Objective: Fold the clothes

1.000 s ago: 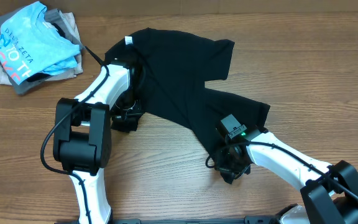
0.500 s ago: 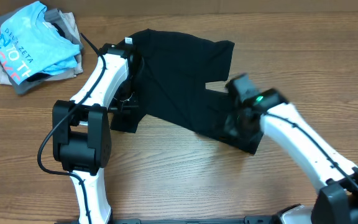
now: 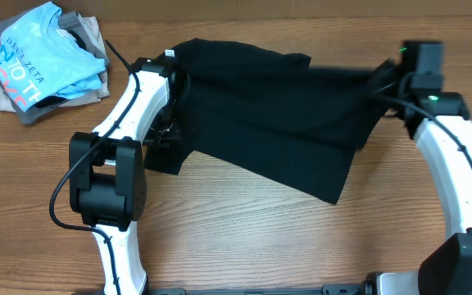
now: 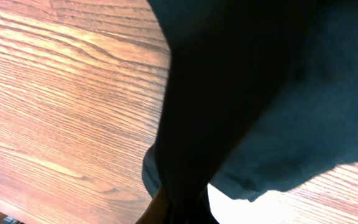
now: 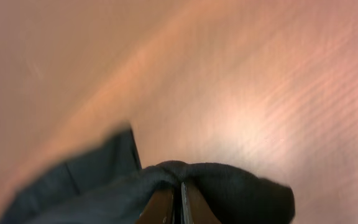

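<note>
The clothes (image 3: 277,115), one large black garment, hang stretched across the back half of the table between both grippers. A small white label (image 3: 170,54) shows at its left end. My left gripper (image 3: 173,78) is shut on the fabric near that label. In the left wrist view the clothes (image 4: 260,93) fill most of the picture and bunch down into the left gripper (image 4: 182,208). My right gripper (image 3: 381,79) pinches the garment's right end above the table. The right wrist view shows the right gripper (image 5: 180,202) shut on a fold of the clothes (image 5: 229,186).
A pile with a light blue lettered tee (image 3: 39,53) on grey and beige garments (image 3: 84,33) lies at the back left corner. The wooden table (image 3: 244,238) is bare in front of the black garment.
The right gripper has carried a corner of the black garment from the front centre up and to the far right, pulling the fabric out wide. The left gripper has shifted slightly toward the back.
</note>
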